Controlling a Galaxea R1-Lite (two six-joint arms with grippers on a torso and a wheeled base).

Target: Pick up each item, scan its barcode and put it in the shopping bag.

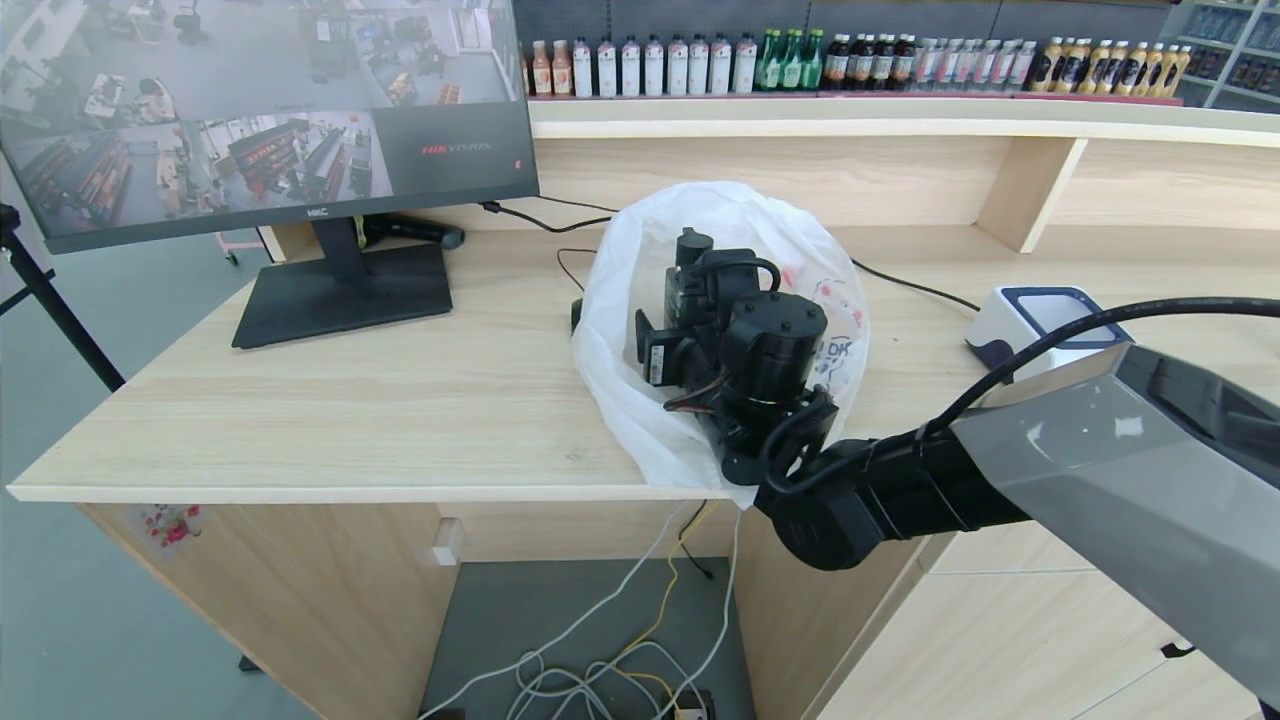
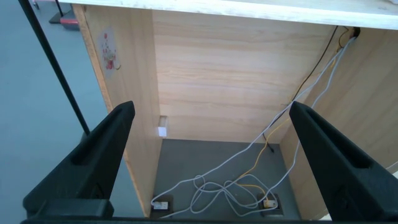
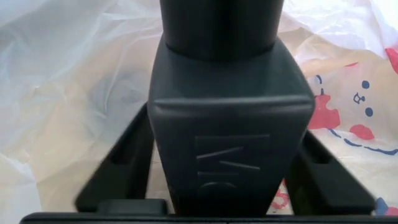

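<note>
Bagging looks to be the step in hand: the right hand (image 3: pixel 227 124) is sunk in the mouth of the crumpled white plastic shopping bag (image 1: pixel 640 260), which sits at the middle of the pale wooden bench (image 1: pixel 400 400). Its fingers (image 3: pixel 124 165) lie along both flanks of a dark grey, square-shouldered container with a round neck (image 3: pixel 230 74), and the hand is letting go of it, with the bag's printed film close around. The white-and-blue box-shaped barcode scanner (image 1: pixel 1040 320) stands at about 3 o'clock from the bag, well apart from it. A black flat-screen monitor on a stand (image 1: pixel 260 110) sits at roughly 10 o'clock. The left hand (image 2: pixel 211 109) hangs below the bench's front edge, its fingers spread wide with nothing between them. By my judgement this container is past the scanner and nearly stowed. What is left for it is to draw the arm out without dragging the film along. Whether more goods wait, I cannot tell.
</note>
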